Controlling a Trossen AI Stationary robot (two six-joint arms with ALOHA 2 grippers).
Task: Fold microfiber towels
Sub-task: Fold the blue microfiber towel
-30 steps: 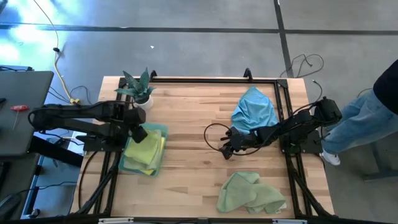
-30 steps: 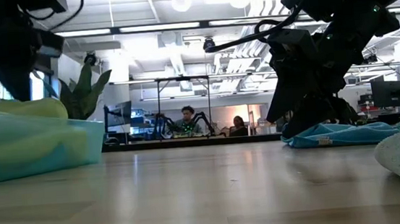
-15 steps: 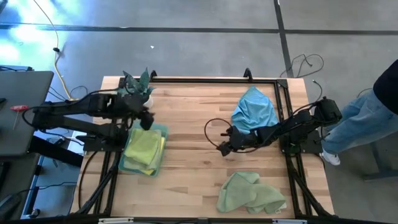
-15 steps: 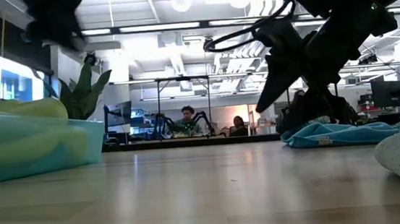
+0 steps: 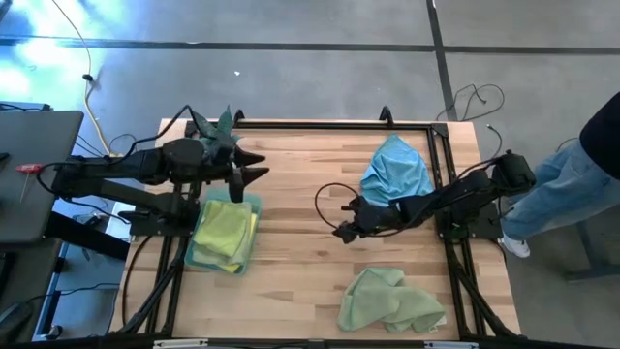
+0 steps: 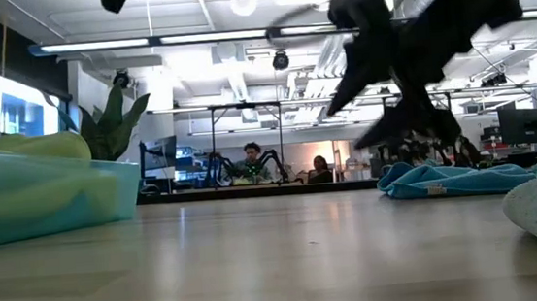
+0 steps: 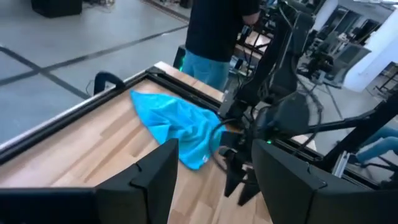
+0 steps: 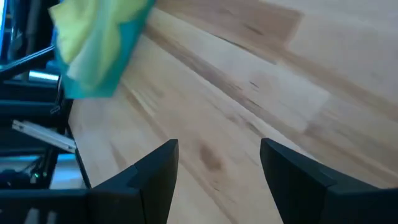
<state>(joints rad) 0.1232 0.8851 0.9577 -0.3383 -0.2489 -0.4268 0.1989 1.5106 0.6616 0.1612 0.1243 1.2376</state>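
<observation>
- The left gripper is up over the table's far-left part, next to the small spiky green potted plant; its two dark fingers are spread apart with nothing between them.
- Just below it in the overhead view lies the stack of folded soft microfiber towels near the table's left edge: yellow-green cloths on top, a teal plastic bin underneath showing around the edges.
- From table height that stack looms at the left, teal bin below and pale yellow-green cloths above, with the plant's leaves behind it.
- The right gripper hangs over the middle of the pale wooden table, pointing toward the left side, fingers wide apart and holding nothing; only bare wood shows between them.
- The crumpled sky-blue microfiber towel sits in a heap at the far right of the table, just beside the right arm.
- The left wrist camera catches the same blue towel across the table, with the right arm behind it.
- The rumpled pale green microfiber towel lies unfolded near the table's front right, apart from both grippers.
- A person in a dark top and blue jeans stands off the table's right edge.
- Two more people sit far back in the room.
</observation>
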